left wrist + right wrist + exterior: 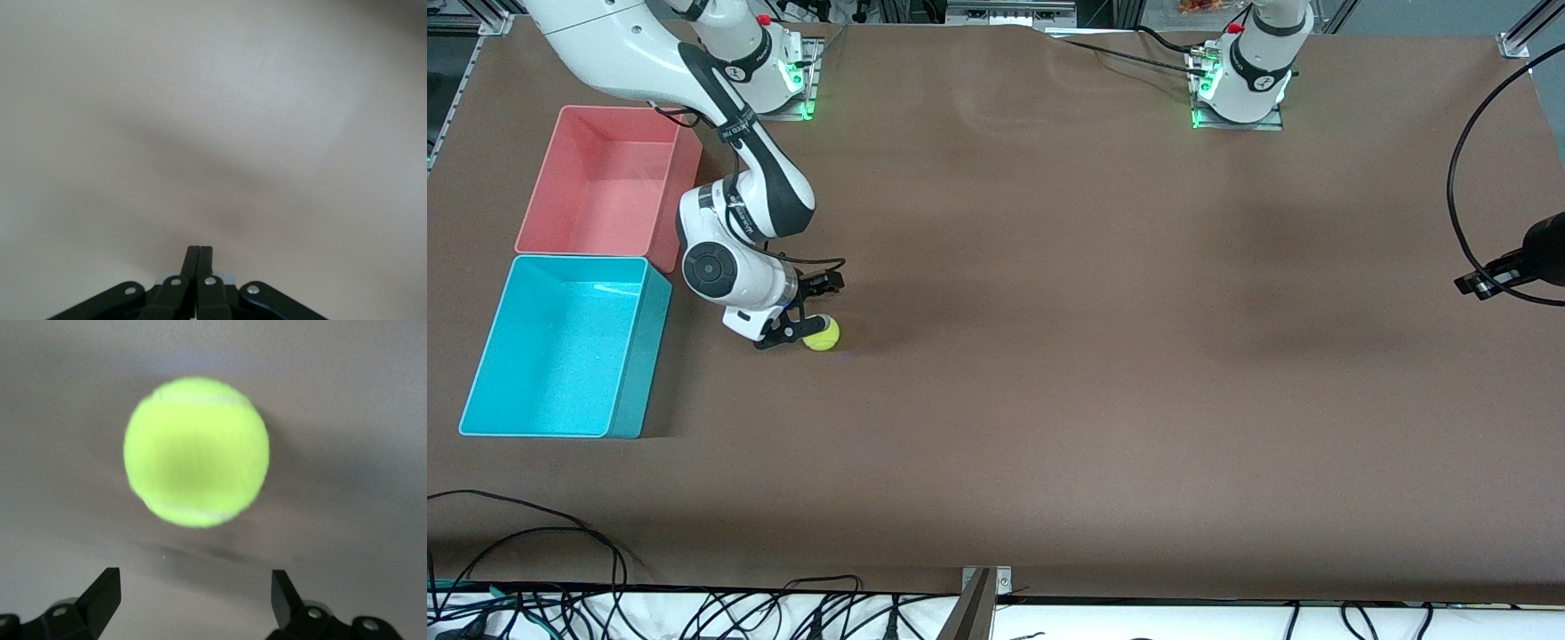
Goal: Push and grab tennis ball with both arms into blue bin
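Note:
The tennis ball (821,333) lies on the brown table, a short way from the blue bin (639,360) toward the left arm's end. My right gripper (809,309) is low beside the ball, on the bin's side of it, and open. In the right wrist view the ball (196,451) sits just ahead of the spread fingertips (103,590), not between them. My left gripper (1478,286) hangs over the left arm's end of the table, away from the ball; in the left wrist view it (200,251) is shut and empty over bare table.
A pink bin (687,182) stands next to the blue bin, farther from the front camera; both are empty. The right arm's elbow hangs beside both bins. A black cable loop (1458,178) arcs near the left gripper. Cables (605,604) run along the table's near edge.

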